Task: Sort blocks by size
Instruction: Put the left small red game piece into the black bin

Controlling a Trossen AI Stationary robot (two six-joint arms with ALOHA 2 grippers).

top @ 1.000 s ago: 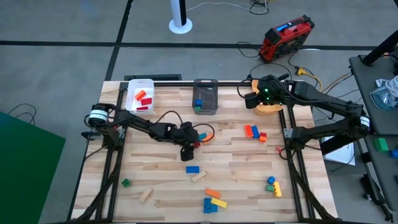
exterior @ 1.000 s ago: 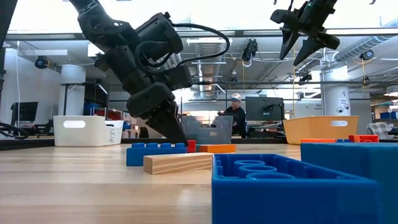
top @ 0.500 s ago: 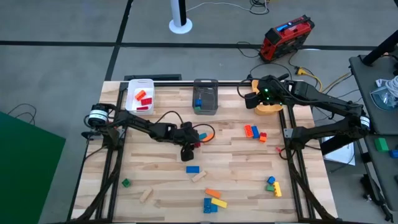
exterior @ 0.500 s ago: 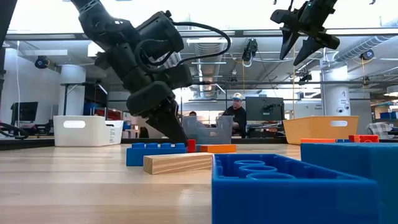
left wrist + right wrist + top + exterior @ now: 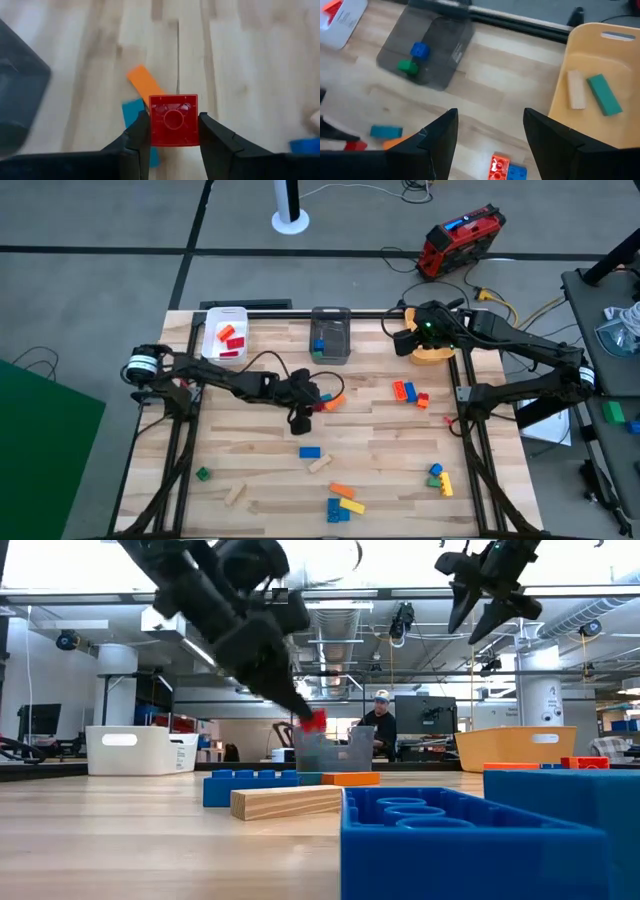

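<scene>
Broadly, mid-carry in the sorting: wooden table strewn with loose blocks, three bins along the far edge, namely white bin with red and orange pieces, grey bin with a blue and a green one, orange bin with a wood bar and a green bar. Right gripper parked high over the orange bin, fingers spread wide, nothing between them. Left gripper near the table's middle, clamped from both sides on a small red cube, carried clear of the boards. Directly below and beside that cube in the left wrist view, an orange bar and a teal block lying on the wood, touching each other. Closer to the near edge, a blue brick and a wood bar side by side, plus further clusters of blue, yellow, orange, red and green pieces. Next move, by judgement: swing toward the far edge and release over whichever bin takes the smallest size, probably the grey one given the small blocks already there; calls for clearing the bin wall before letting go. Against half a second back: left gripper then down at the table surface by the blue brick, now raised with the cube lifted; right arm unchanged
</scene>
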